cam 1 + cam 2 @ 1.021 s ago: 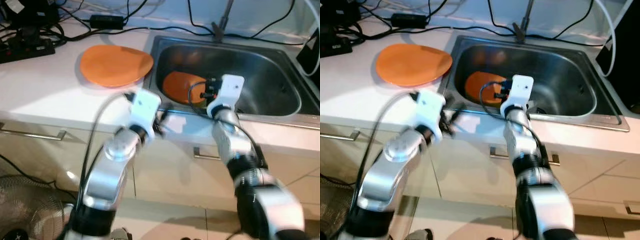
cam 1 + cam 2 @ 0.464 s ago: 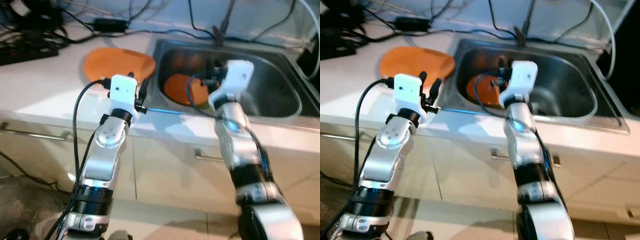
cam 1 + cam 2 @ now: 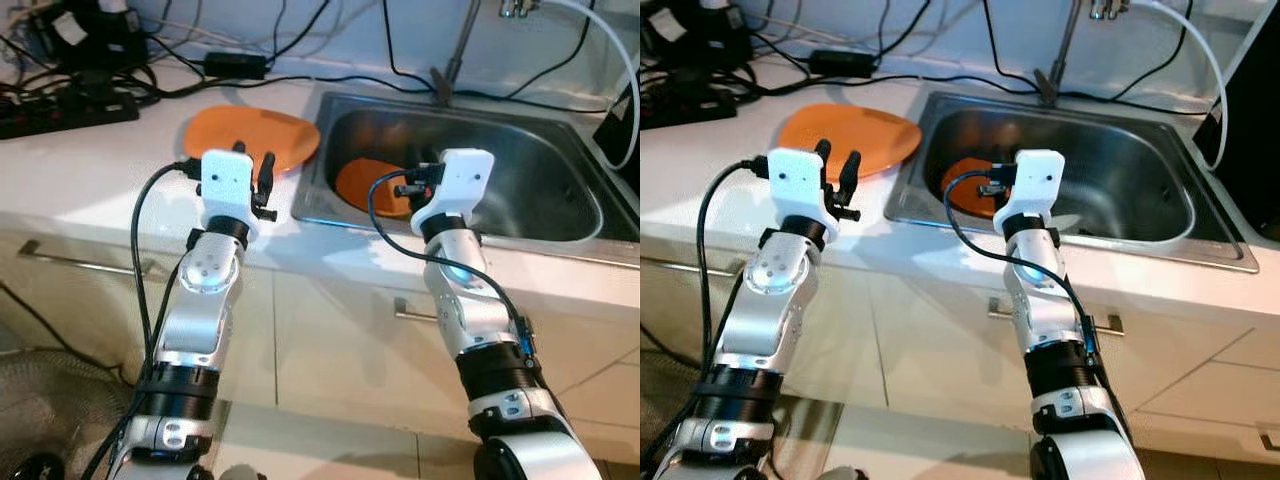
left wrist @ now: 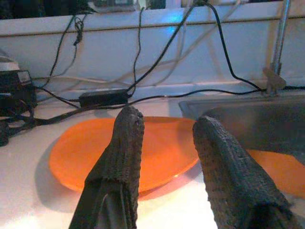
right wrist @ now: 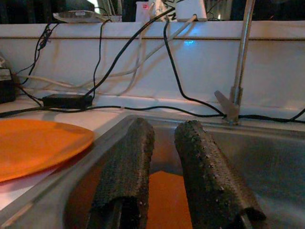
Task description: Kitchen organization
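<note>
Just beyond the spread jaws of the left gripper [image 4: 164, 143], an orange plate [image 4: 95, 148] is seen, judged rigid, slick and best pinched at its near rim, while the right gripper [image 5: 164, 162], jaws slightly parted, is aimed at a second orange plate [image 3: 372, 185] in the sink [image 3: 540, 225].

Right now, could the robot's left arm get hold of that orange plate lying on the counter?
Probably yes. The left gripper is open and empty just in front of the orange plate on the counter, with nothing between them.

Silver arms, white wrists, black cables
</note>
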